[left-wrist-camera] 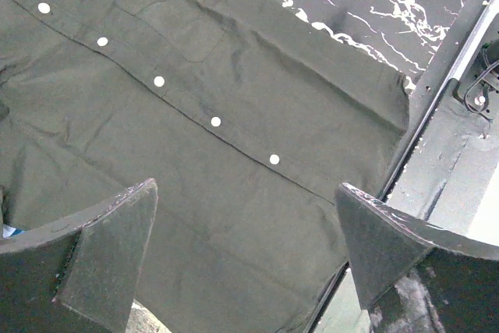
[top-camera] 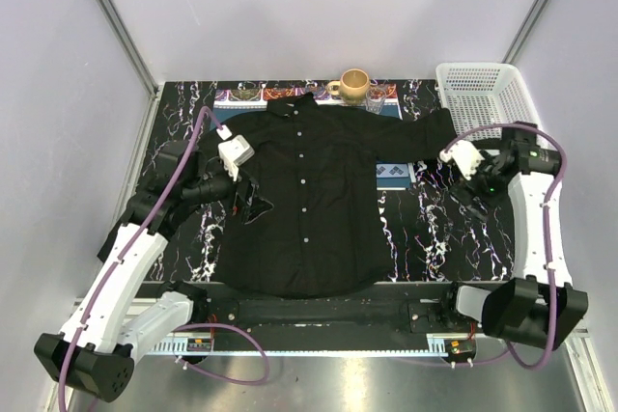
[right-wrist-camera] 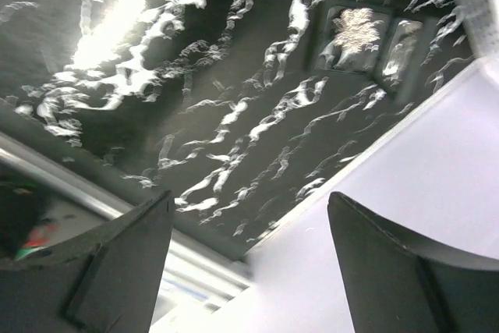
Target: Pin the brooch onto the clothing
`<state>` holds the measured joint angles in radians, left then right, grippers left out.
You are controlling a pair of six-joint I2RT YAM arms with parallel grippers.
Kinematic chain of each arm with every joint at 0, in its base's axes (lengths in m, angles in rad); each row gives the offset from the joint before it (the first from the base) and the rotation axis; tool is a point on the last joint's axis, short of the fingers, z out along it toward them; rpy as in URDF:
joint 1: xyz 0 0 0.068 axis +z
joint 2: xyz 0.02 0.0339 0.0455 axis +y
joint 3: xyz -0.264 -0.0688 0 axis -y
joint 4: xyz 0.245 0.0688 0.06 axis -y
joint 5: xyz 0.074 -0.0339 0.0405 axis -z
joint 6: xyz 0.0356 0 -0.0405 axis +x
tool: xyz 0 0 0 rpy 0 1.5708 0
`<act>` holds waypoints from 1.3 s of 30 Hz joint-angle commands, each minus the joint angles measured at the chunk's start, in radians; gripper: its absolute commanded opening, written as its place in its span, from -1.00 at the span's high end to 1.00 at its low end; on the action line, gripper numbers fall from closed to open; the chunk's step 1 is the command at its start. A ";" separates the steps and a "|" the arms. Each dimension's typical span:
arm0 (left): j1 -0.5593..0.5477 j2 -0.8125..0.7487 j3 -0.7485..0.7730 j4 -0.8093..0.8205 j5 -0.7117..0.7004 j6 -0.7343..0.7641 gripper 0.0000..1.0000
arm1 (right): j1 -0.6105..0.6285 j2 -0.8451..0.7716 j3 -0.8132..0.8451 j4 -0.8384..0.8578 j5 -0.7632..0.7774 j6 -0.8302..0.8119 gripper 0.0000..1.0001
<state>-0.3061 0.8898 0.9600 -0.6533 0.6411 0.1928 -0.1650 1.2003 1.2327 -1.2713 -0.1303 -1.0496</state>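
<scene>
The clothing, a black button-up shirt [top-camera: 319, 219], lies spread flat on the marble table [top-camera: 425, 238], collar at the far side. Its row of white buttons [left-wrist-camera: 216, 122] runs across the left wrist view. My left gripper [top-camera: 253, 204] hovers over the shirt's [left-wrist-camera: 195, 193] left side, fingers wide open [left-wrist-camera: 245, 187] with only cloth below. My right gripper [top-camera: 465, 185] hangs near the shirt's right sleeve, open [right-wrist-camera: 249, 195] and empty, over bare table by the side wall. The brooch shows in no view.
A tan cup [top-camera: 353, 84] and a clear glass [top-camera: 375, 94] stand behind the collar on patterned mats [top-camera: 241, 96]. A white basket [top-camera: 483, 94] sits at the back right. A blue-white mat [top-camera: 394, 176] lies under the right sleeve. Walls enclose the table.
</scene>
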 commanded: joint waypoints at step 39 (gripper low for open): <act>0.015 0.110 -0.078 0.135 0.034 0.100 -0.98 | -0.410 0.338 -0.438 0.929 -0.551 -1.368 0.11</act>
<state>-0.2996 0.9989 0.8783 -0.5735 0.6563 0.2848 -0.5705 1.5276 0.8104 -0.3996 -0.6239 -1.9858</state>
